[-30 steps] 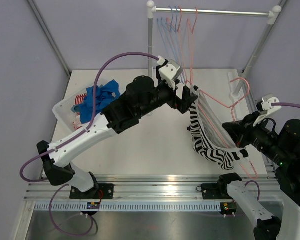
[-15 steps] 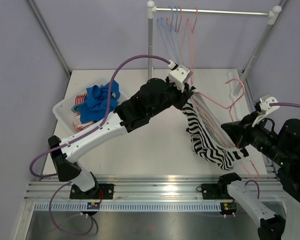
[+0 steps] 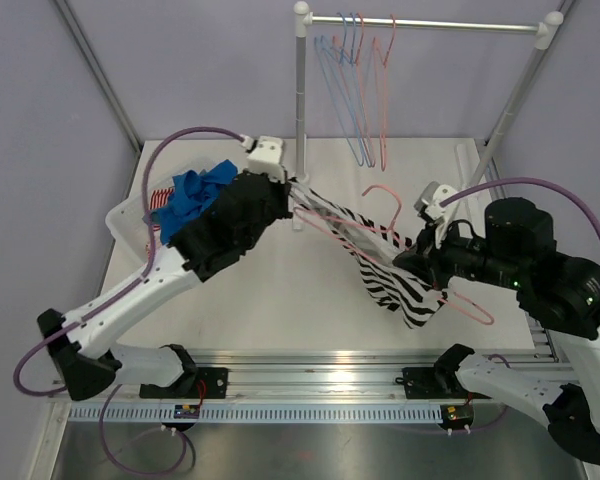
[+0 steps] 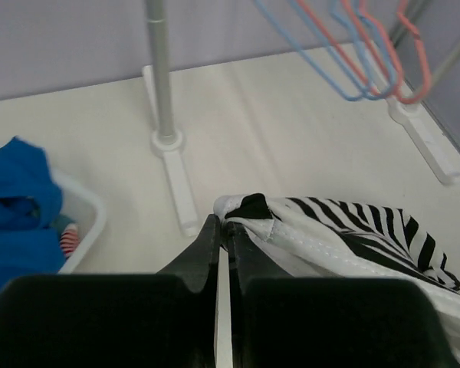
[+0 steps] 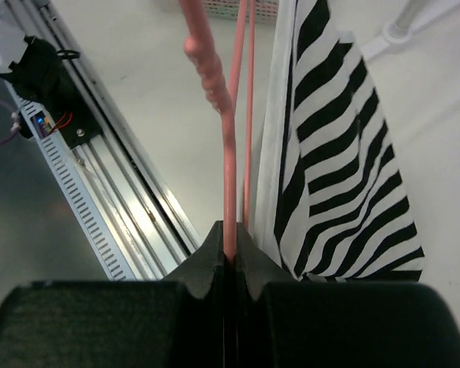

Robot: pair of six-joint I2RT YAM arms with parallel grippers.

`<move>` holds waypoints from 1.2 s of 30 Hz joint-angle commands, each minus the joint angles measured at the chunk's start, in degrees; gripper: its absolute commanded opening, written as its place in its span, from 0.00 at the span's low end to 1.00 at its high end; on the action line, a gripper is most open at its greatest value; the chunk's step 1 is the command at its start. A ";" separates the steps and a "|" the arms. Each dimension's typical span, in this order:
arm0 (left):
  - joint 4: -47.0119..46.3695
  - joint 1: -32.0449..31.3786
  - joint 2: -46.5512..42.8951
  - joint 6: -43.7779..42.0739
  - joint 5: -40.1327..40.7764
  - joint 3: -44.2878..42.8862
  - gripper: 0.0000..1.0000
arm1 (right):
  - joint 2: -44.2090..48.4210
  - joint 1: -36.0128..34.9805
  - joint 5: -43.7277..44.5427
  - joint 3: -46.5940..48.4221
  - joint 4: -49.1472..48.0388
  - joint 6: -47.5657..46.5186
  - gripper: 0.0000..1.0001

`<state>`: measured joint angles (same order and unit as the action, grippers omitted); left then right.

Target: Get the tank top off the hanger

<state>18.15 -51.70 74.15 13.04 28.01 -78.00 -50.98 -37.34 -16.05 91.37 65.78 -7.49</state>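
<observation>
Pulling the garment free is under way: the left gripper (image 4: 221,226), pinching a strap of the tank top (image 3: 400,290), and the right gripper (image 5: 231,238), clamped on the hanger (image 5: 228,161), stretch it across mid-frame, so next the strap probably needs sliding off the hanger's end.

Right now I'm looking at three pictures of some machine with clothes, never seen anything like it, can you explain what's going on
These are two robot arms mounted on a metal rail in front of a white table. One picture looks down from above; the other two come from cameras on each wrist. The left gripper pinches the edge of a zebra-striped tank top; the right gripper clamps its pink hanger. Behind stands a clothes rack with spare hangers, and a white bin of clothes sits left.
</observation>
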 commanded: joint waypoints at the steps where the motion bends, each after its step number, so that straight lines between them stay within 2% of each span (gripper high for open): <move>1: 1.00 7.29 -9.26 6.12 7.68 4.34 0.00 | 2.54 -4.23 -3.37 -1.71 0.67 -6.48 0.00; 7: 2.50 9.60 -14.64 6.38 3.46 9.17 0.00 | 3.35 -4.32 0.05 -4.96 -8.19 -4.56 0.00; 11: 2.15 9.60 -19.38 8.31 -1.11 13.04 0.00 | 5.18 -4.32 1.55 -11.29 -21.18 -2.10 0.00; 12: 2.06 9.60 -20.26 8.41 -3.03 13.74 0.00 | 6.93 -4.32 2.07 -13.22 -29.22 -1.49 0.00; 14: 1.02 9.60 -22.11 8.32 -7.07 16.90 0.00 | 8.78 -4.32 2.69 -19.98 -38.75 1.41 0.00; 15: -2.04 9.60 -23.95 7.97 -14.23 18.39 0.00 | 10.10 -4.32 2.69 -22.53 -50.11 2.90 0.00; 16: -3.90 9.52 -25.01 7.88 -17.95 20.32 0.00 | 10.29 -4.32 2.00 -27.51 -56.22 6.05 0.00; 17: -6.09 9.17 -25.80 8.23 -21.30 24.08 0.00 | 10.29 -4.23 1.38 -29.65 -68.12 7.12 0.00; 18: -10.03 8.73 -26.94 8.41 -26.20 26.03 0.00 | 9.16 -4.32 0.16 -32.37 -72.85 9.40 0.00; 21: -16.38 4.26 -26.52 7.53 -30.44 32.02 0.00 | 4.95 -4.32 0.49 -34.32 -86.58 13.01 0.00; 23: -17.88 -0.23 -25.29 5.95 -29.69 33.95 0.00 | 3.18 -4.32 2.33 -34.51 -92.20 14.87 0.00; 25: -16.84 -2.60 -22.58 6.82 -26.54 33.97 0.00 | 2.29 -4.32 6.89 -32.68 -91.11 14.26 0.00; 28: -9.82 -2.79 -20.11 9.63 -17.92 32.21 0.00 | 2.99 -4.32 19.27 -21.36 -68.04 13.64 0.00; 29: -6.15 -2.70 -19.84 10.25 -15.81 31.60 0.01 | 2.91 -4.23 22.87 -18.45 -54.75 14.25 0.00; 30: -4.55 -2.70 -19.75 10.51 -12.57 30.37 0.04 | 2.21 -4.23 30.65 -12.77 -48.44 14.69 0.00; 31: -3.14 -2.70 -19.83 10.69 -11.41 29.84 0.12 | 1.59 -4.32 33.95 -10.01 -42.37 15.91 0.00; 32: -0.86 -2.70 -20.09 10.61 -10.53 29.14 0.17 | 0.89 -4.32 36.68 -7.46 -31.78 15.75 0.00; 33: 0.21 -2.70 -20.27 10.60 -9.82 28.52 0.23 | -0.86 -4.32 42.10 -2.91 -26.89 15.83 0.00; 34: 1.44 -2.79 -20.36 10.78 -9.47 26.69 0.39 | -1.83 -4.32 44.94 -1.04 -22.67 16.10 0.00; 36: 5.74 -2.70 -20.62 10.96 -8.77 24.66 0.50 | -3.41 -4.23 51.69 1.51 -15.70 15.23 0.00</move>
<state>20.10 -54.41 54.85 22.92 14.15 -47.75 -51.79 -41.32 18.37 89.01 29.63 7.22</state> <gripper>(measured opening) 0.459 0.077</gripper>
